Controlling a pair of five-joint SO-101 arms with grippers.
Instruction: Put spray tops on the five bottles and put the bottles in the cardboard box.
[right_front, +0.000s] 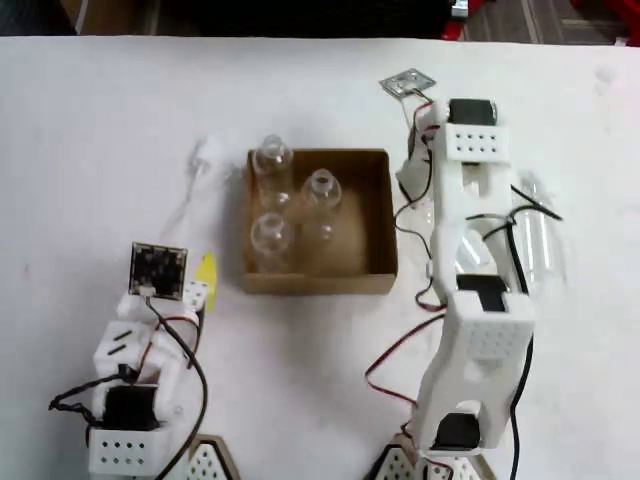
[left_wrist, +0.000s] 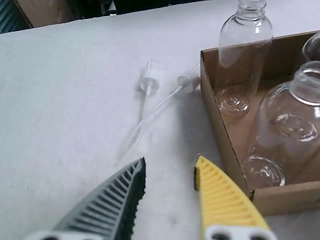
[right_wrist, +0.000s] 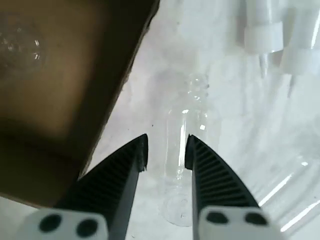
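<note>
A clear bottle (right_wrist: 186, 120) is seen lying on the bench (right_wrist: 200, 40) just beside the cardboard box (right_wrist: 125, 75), its long axis running away from the narrowly parted right hand (right_wrist: 166, 150) poised over its body, neck farthest.

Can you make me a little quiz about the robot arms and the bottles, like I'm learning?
1. How many bottles stand in the cardboard box?
2. True or false: the bottles in the box already wear spray tops.
3. The open right gripper hangs over: A) a lying bottle; B) a spray top; C) the box floor.
Key: 1) three; 2) false, spray tops lie outside; 3) A.
</note>
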